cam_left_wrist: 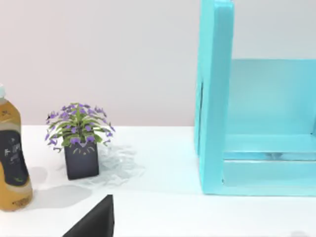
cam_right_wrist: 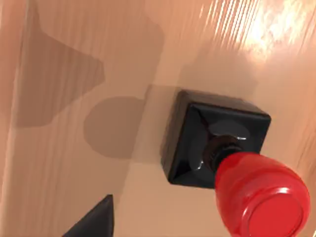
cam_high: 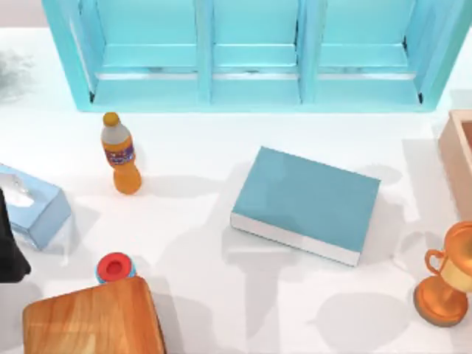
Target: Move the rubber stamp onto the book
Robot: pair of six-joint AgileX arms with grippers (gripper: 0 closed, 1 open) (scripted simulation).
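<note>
Red and glossy, the knob of the rubber stamp sits closest to the right wrist camera, rising from its black square base. The stamp stands upright on a pale wooden surface, which from the top view is probably the wooden tray at the counter's right edge, though the stamp itself cannot be made out from above. A dark sliver of the right end effector juts in at the frame edge, beside the stamp and apart from it; whether its fingers are apart or together cannot be told. The stamp lies just below that end effector, knob axis pointing up toward it, so the right arm appears the nearer and the grasp is not yet made.

The book, teal with white page edges, lies flat near the counter's middle, its long axis running slantwise, well to the left of the tray. Its cover is bare, so the carry would go leftward across the counter.

The left arm is parked at the counter's left edge, near a tissue box; its end effector shows a dark tip and its fingers cannot be judged.
</note>
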